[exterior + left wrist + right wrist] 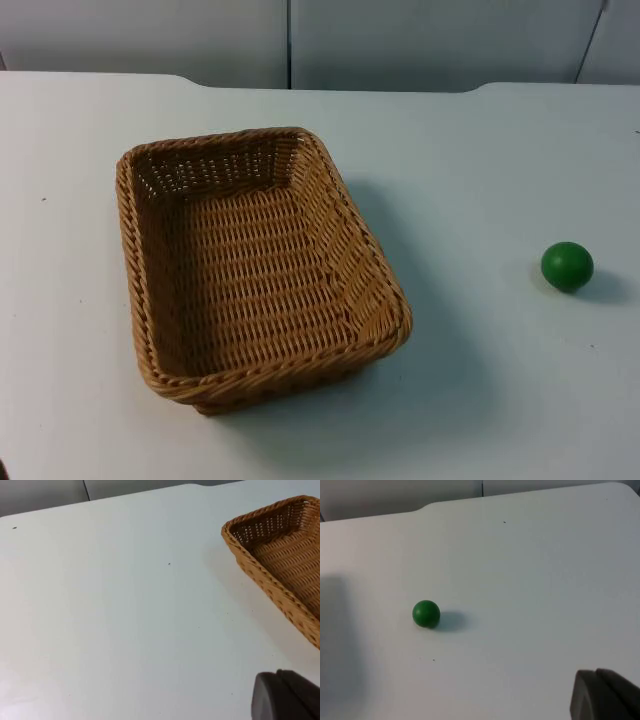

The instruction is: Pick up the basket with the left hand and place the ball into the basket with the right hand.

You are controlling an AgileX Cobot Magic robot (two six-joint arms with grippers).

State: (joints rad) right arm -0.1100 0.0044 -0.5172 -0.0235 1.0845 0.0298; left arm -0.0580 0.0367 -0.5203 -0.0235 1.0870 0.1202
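Note:
A rectangular woven wicker basket [215, 137] stands empty on the white table, left of centre in the top view. A small green ball [567, 266] lies on the table well to its right, apart from it. In the left wrist view, my left gripper [287, 696] hangs over bare table, with one end of the basket [265, 580] some way ahead and untouched. Seen from the right wrist, my right gripper [605, 695] is also over bare table, and the ball [426, 614] rests at a distance from it. Neither gripper holds anything.
The white table top [480, 170] runs back to the grey partition wall [420, 40]. Its far edge has a shallow notch in the middle. A few tiny dark specks mark the surface.

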